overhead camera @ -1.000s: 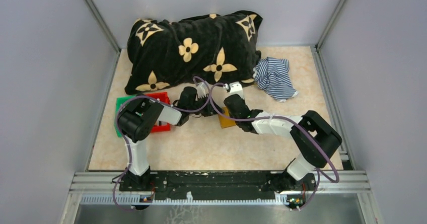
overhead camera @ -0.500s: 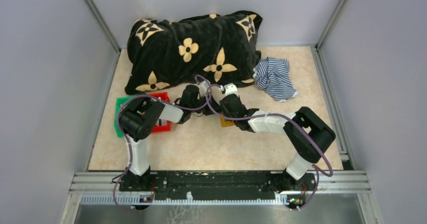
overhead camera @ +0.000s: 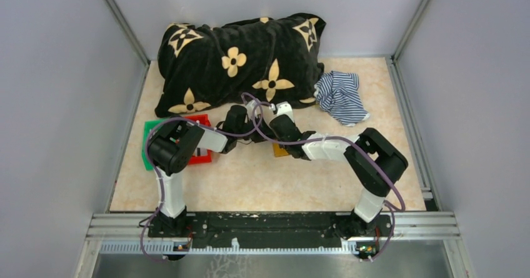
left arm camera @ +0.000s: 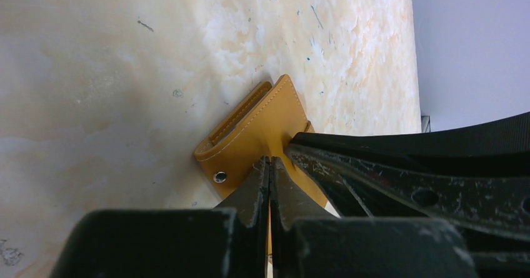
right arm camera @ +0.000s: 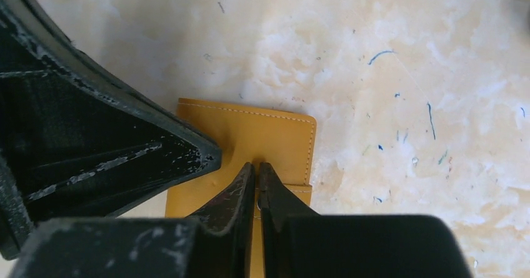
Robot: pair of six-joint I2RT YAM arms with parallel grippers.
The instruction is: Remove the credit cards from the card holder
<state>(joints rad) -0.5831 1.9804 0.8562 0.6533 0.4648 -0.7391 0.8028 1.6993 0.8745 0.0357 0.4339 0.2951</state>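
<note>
The right arm has drawn in leftward; the right gripper [right arm camera: 255, 165] is now nipped almost closed on the single card holder [right arm camera: 250, 134]. The left gripper [left arm camera: 270, 159], fingers pressed together, touches the holder's edge. One red bin [overhead camera: 200, 158] and one green bin [overhead camera: 149, 135] lie to the left of the holder.

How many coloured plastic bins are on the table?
2: green bin at the left, red bin just right of it; the left arm covers part of both.
</note>
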